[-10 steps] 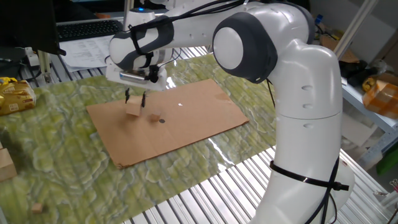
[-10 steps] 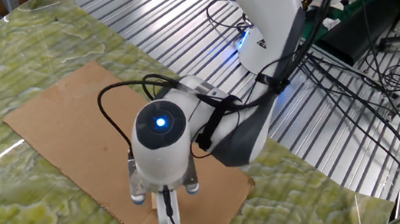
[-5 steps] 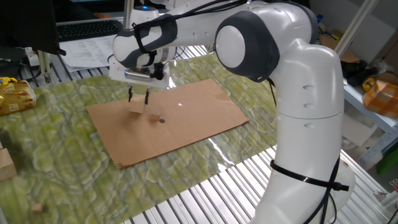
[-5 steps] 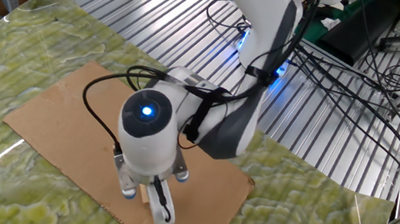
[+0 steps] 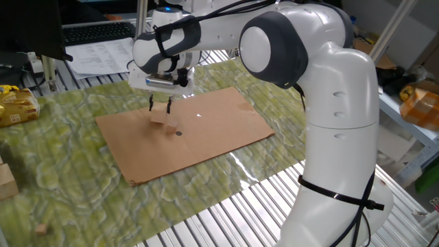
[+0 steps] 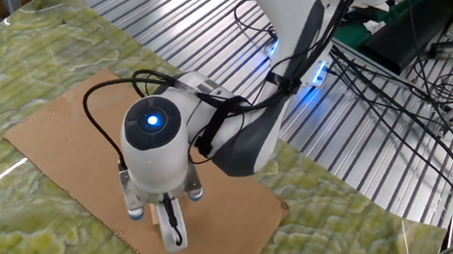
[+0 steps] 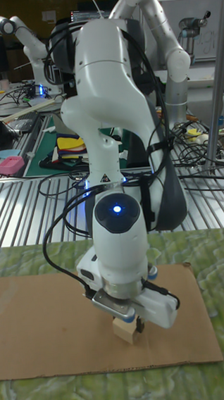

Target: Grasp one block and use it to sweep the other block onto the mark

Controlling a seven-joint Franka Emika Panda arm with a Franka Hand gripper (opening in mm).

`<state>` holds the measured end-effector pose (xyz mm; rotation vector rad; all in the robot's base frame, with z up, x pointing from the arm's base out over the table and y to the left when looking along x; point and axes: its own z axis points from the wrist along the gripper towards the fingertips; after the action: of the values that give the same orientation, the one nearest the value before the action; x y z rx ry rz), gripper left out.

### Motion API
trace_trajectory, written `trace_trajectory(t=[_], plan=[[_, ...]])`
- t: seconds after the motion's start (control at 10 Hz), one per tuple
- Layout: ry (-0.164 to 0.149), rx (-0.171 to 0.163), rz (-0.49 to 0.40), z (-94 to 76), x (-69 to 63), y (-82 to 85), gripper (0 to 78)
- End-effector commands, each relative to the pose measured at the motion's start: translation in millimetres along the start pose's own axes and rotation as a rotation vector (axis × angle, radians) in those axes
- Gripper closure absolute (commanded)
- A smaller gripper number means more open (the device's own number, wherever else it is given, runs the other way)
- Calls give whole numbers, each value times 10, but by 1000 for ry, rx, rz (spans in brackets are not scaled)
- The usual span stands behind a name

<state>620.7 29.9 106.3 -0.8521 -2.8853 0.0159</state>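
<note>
My gripper (image 5: 160, 109) is shut on the larger tan block (image 5: 159, 118), which sits low over the brown cardboard (image 5: 212, 120). Just right of it lies the smaller tan block (image 5: 171, 125); whether the two touch I cannot tell. The dark round mark (image 5: 179, 132) is right beyond the small block. In the tall fixed view the held block (image 7: 124, 330) shows under the gripper (image 7: 126, 322), and the hand hides the small block and the mark. In the other fixed view the hand (image 6: 153, 148) covers nearly all of this.
The cardboard lies on a green patterned mat (image 5: 62, 158) over a metal slatted table (image 5: 226, 213). A yellow packet (image 5: 15, 106) and a wooden piece (image 5: 5, 180) sit at the left, and a small wood scrap (image 5: 41, 228) is near the front. Cables (image 6: 391, 78) run behind the arm.
The gripper has carried the larger block to the right across the cardboard, closing the gap to the smaller block. The smaller block and the mark look unmoved.
</note>
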Motion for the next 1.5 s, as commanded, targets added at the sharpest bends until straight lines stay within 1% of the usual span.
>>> trace_trajectory(t=[0.1,0.2,0.4,0.6,0.7,0.8,1.0,1.2,1.3,1.4,1.5], plan=[[2,16,-11,-21,-31,-59,763],[6,23,-11,-20,-41,-86,763],[29,37,-7,-34,-47,-135,763],[52,53,-3,-62,-26,-158,763],[55,60,-13,-63,-25,-159,763],[55,78,-18,-64,-25,-159,763],[56,94,-44,-65,-25,-160,763],[69,101,-94,-67,-25,-158,763],[67,97,-109,-81,-30,-141,763],[69,96,-112,-91,-29,-131,763],[74,103,-105,-96,-21,-121,763]])
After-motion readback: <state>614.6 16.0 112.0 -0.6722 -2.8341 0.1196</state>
